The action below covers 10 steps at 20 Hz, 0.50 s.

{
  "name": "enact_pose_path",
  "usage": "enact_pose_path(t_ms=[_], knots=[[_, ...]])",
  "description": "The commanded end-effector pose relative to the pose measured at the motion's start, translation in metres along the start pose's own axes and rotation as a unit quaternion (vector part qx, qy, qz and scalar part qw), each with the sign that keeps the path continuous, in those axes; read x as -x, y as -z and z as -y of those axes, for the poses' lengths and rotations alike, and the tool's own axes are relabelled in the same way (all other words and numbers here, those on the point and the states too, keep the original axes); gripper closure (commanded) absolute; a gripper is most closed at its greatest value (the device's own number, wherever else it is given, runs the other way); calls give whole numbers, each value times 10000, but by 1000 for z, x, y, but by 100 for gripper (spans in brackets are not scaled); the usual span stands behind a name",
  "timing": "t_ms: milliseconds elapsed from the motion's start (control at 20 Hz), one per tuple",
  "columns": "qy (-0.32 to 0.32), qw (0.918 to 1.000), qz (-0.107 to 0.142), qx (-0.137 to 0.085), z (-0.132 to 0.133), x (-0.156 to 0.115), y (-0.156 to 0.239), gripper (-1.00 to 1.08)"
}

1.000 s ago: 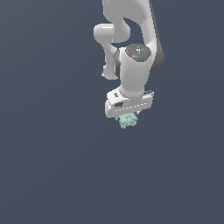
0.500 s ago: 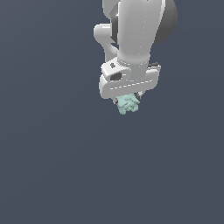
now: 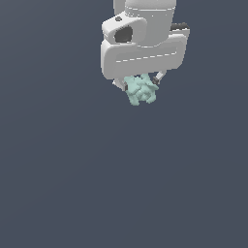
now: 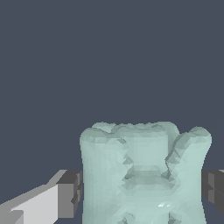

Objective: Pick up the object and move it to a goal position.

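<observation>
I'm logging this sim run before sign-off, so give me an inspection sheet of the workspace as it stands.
Surface: plain dark grey-blue ground, no marks seen.
Job's things: mint-green lumpy object held between the fingers, off the ground; no goal marker seen.
Clutter: nothing seen.
Grippers: white gripper shut on the object; dark finger pads press on both its sides in the wrist view.
Cables: nothing seen.
Surroundings: only the arm's upper links above the gripper; nothing else seen.

No readable text, labels, brands, numbers or signs anywhere.
</observation>
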State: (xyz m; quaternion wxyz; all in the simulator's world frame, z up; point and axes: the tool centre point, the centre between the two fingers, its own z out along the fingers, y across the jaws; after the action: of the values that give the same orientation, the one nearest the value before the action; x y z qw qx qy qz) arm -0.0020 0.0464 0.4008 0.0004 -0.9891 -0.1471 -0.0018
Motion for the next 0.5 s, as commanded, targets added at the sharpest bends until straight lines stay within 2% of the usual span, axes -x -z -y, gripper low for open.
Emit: enact_pose_path(t_ms=[0, 450], knots=[[0, 10000, 6, -1, -3, 0, 24, 108], [-5, 10000, 15, 1, -11, -4, 82, 108]])
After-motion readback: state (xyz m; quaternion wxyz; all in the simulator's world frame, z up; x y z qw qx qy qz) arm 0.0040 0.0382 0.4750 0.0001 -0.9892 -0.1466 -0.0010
